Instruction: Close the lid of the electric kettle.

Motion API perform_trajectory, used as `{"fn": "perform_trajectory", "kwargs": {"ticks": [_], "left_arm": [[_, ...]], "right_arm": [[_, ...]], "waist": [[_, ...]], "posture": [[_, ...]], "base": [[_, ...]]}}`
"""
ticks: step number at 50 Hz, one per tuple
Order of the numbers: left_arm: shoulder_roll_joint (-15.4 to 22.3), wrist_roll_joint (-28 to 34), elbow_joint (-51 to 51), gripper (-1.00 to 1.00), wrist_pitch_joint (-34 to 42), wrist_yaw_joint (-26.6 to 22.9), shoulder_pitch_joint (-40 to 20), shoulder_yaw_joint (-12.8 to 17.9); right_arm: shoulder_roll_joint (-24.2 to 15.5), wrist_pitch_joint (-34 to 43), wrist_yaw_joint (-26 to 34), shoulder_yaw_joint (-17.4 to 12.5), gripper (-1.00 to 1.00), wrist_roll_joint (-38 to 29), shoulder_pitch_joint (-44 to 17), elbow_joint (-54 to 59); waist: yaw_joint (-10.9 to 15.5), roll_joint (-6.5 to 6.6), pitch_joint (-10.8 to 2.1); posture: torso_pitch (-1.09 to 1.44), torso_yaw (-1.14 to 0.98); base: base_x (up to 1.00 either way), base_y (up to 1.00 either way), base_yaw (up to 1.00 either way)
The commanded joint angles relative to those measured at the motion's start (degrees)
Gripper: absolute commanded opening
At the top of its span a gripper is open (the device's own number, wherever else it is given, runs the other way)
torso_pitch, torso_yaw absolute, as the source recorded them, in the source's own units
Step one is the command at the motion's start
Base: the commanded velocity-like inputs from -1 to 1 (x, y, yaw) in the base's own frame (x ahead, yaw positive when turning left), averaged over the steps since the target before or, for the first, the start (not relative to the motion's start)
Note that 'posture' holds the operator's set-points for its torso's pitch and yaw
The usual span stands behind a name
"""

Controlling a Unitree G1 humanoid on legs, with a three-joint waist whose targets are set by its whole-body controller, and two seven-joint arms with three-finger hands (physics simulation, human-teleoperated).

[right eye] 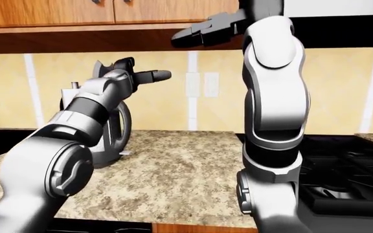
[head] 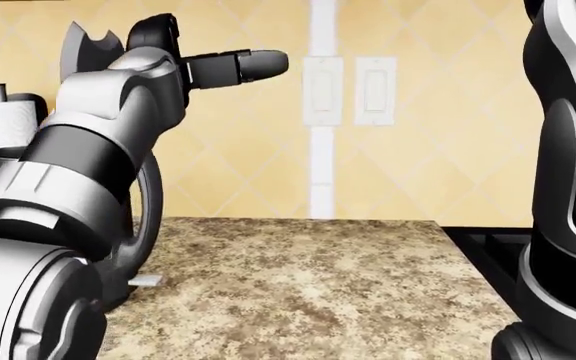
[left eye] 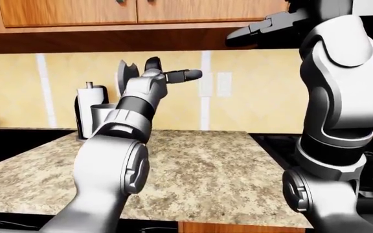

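Note:
The electric kettle (right eye: 117, 133) stands on the granite counter (left eye: 212, 170) at the left, mostly hidden behind my left forearm. Its grey lid (head: 81, 46) stands upright and open, just left of my left hand. My left hand (left eye: 173, 69) is raised level with the lid, fingers open, one finger (head: 243, 65) pointing to the right; I cannot tell whether it touches the lid. My right hand (right eye: 203, 28) is held high under the cabinets, open and empty, well away from the kettle.
A paper towel roll (left eye: 88, 97) stands behind the kettle against the wall. A black stove (right eye: 348, 179) lies at the right and a dark sink (left eye: 5, 145) at the left. Wall switches (head: 348, 90) sit on the yellow backsplash. Wooden cabinets (left eye: 70, 12) hang overhead.

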Motion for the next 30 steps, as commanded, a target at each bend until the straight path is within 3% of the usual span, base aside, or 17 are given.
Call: {"fn": "perform_trajectory", "kwargs": {"ticks": [1,30], "left_arm": [[1.07,-0.22,-2.15,1.00,-2.13,0.95,-2.25,0.15],[4.51,-1.59,-1.55,1.00,-4.89,2.60,0.66,1.16]], "right_arm": [[-0.38,-0.81,-0.25,-0.38,1.00,-0.15,-1.50,0.02],[-0.35,-1.13,-0.15,-0.22,1.00,-0.38,-1.44,0.36]], "waist": [[0.04,-0.06,0.58],[0.06,0.31,0.58]], "posture": [[-0.83,0.00],[-0.83,0.00]], "base": [[0.00,0.00,0.00],[0.00,0.00,0.00]]}}
